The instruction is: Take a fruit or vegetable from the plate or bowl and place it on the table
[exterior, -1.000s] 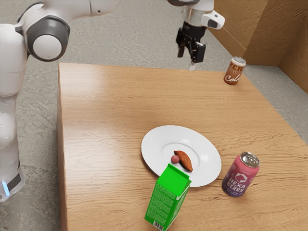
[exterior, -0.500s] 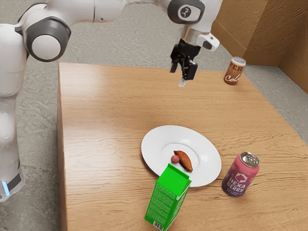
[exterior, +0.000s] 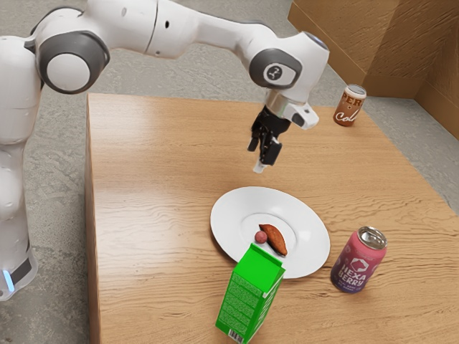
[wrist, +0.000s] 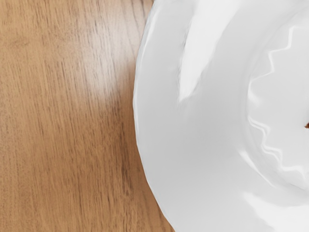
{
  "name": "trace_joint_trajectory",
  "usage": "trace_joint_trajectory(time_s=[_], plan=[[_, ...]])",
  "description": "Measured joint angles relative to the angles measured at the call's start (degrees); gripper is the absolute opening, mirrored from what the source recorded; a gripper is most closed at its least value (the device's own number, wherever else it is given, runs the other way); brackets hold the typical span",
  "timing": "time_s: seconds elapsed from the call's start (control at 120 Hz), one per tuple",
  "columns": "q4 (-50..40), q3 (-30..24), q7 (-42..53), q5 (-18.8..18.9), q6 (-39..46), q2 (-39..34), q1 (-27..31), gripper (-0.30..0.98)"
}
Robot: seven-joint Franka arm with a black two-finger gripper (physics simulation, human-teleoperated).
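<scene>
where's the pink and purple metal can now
The pink and purple metal can stands on the wooden table beside the round white plate, toward the exterior view's right.

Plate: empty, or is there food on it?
Not empty: the plate holds a long brown vegetable and a small reddish ball.

The arm (exterior: 204,30) is smooth white with grey joint rings (exterior: 95,49), a light-blue base strip (exterior: 8,280), black pincer (exterior: 257,158)
</scene>
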Motion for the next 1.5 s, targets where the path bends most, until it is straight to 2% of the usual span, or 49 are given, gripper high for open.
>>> trace_joint_trajectory(time_s=[0.242, 0.408, 1.125, 1.5], plan=[[-0.05, 0.04, -0.63, 0.43, 1.42, 0.0, -2.11, 0.68], [-0.06, 0.02, 3.99, 1.72, 1.9, 0.33, -4.53, 0.68], [0.63, -1.01, 51.8, 3.0, 2.18, 1.12, -8.6, 0.68], [0.97, -4.59, 66.61, 1.92, 3.82, 3.28, -8.88, 0.68]])
